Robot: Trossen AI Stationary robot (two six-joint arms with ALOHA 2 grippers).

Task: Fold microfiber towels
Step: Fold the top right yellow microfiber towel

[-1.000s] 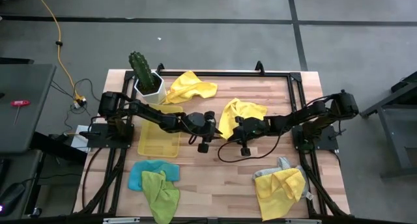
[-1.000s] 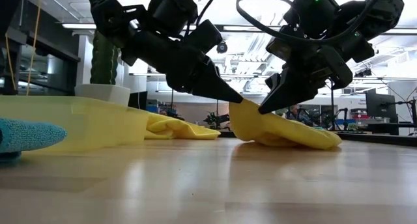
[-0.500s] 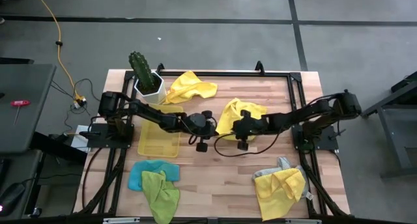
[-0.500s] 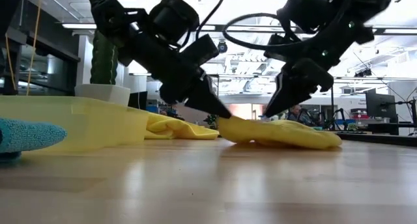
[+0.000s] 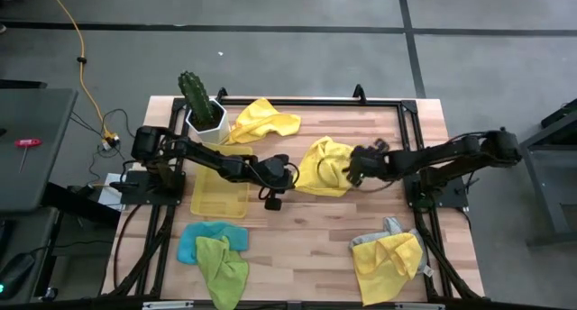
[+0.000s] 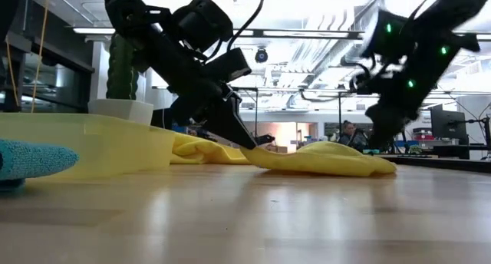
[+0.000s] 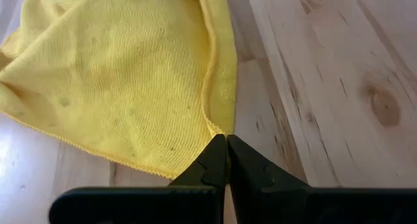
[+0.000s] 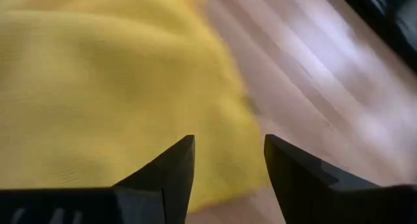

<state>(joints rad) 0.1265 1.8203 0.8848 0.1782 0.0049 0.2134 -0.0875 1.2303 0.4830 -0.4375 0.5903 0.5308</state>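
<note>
I am pinching the yellow towel's (image 5: 323, 167) corner with my left gripper (image 7: 225, 140) to anchor it (right gripper (image 8: 225, 155) gaping, empty)

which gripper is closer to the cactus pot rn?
Left. The left gripper sits pinched on the middle yellow towel's corner, nearer the cactus pot; the right gripper is open past that towel's far side.

Towels (image 5: 326, 166), tray (image 5: 219, 195) on wooden table (image 5: 306, 238)
</note>
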